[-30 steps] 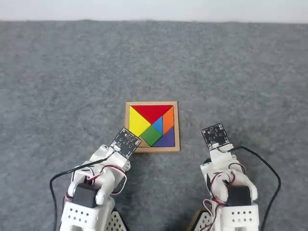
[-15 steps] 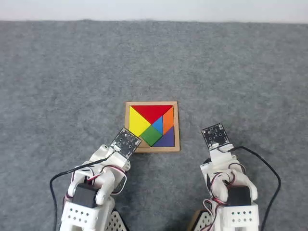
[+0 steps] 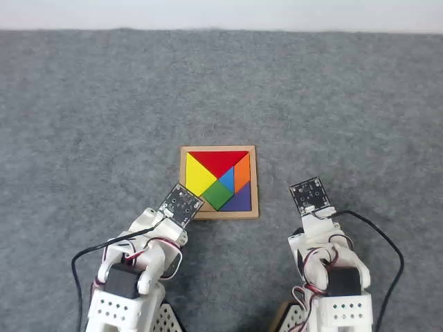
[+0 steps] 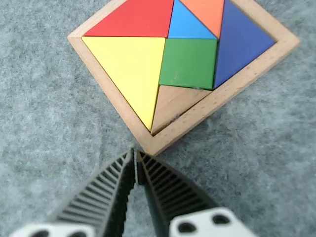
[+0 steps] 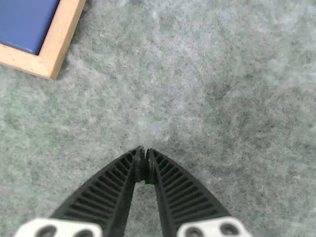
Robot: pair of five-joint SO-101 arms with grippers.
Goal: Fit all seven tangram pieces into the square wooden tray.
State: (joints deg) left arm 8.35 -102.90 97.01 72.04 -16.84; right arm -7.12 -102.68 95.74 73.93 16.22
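Observation:
The square wooden tray [image 3: 254, 181] lies at the middle of the grey felt, holding red [image 3: 217, 160], yellow [image 3: 198, 177], green [image 3: 219, 194], light blue [image 3: 227, 178], orange [image 3: 241, 173] and dark blue [image 3: 239, 200] pieces. In the left wrist view one triangular slot [image 4: 174, 101] beside the green square [image 4: 188, 63] shows bare wood. My left gripper [image 4: 135, 154] is shut and empty, just off the tray's near corner [image 4: 152, 146]. My right gripper [image 5: 145, 150] is shut and empty over bare felt, to the right of the tray's corner [image 5: 52, 63].
Grey felt [image 3: 104, 117] covers the table all around the tray. Both arm bases [image 3: 128, 294] stand at the near edge, with black cables [image 3: 387, 242] trailing beside them. A pale wall strip runs along the far edge.

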